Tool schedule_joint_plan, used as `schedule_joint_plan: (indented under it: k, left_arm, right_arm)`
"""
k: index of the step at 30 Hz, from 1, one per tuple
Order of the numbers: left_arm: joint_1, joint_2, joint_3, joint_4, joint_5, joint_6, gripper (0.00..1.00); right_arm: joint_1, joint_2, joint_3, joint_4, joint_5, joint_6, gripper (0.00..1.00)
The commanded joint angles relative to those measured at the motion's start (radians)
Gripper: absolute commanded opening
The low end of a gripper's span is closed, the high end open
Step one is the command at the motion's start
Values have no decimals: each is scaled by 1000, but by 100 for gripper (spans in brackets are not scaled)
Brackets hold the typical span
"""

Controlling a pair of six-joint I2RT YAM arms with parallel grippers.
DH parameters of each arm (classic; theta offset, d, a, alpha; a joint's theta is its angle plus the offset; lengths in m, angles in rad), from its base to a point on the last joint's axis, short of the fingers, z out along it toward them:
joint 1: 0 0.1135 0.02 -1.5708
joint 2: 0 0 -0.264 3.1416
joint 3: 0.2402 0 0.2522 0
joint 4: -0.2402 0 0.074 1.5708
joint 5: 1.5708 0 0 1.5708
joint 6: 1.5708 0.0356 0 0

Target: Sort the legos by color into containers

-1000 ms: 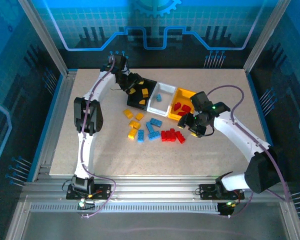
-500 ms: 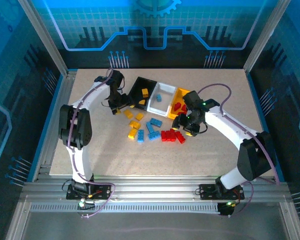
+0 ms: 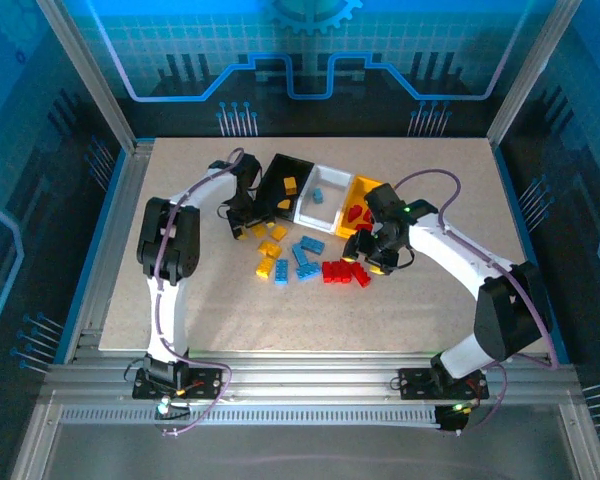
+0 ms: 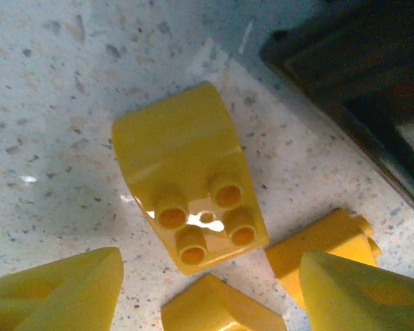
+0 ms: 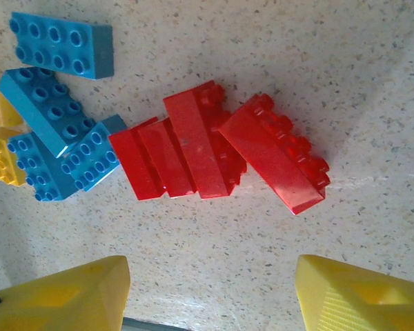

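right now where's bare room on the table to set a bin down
Bare: the strip of table between the loose bricks and the near edge, and the far right corner beyond the yellow bin. Crowded: the middle, where those bricks lie packed close to the three bins.

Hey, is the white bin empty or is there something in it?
Not empty: the white bin holds a light blue brick, seen from above.

Legos [image 3: 305,258] before containers [image 3: 318,214], some inside them
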State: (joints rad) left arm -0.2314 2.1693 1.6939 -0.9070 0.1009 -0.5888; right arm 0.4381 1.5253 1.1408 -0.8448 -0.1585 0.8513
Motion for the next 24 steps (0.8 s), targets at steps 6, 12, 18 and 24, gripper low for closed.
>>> schedule_joint_plan:
  k: [6,12,18,24]
  left_arm:
    - [-2,50,40,20,-75,-72,67]
    - [1,42,16,26,-88,-67,49]
    - [3,-49,-91,47,-89,-41,38]
    - [3,-207,-235,79,-65,-26,37]
  right_arm:
    - [-1,-17,-15,-1,-15,-6,66]
    - [-1,-10,-5,-2,-18,-7,66]
    - [-1,-7,-4,5,-20,-6,66]
    - [1,-1,3,6,-25,-13,66]
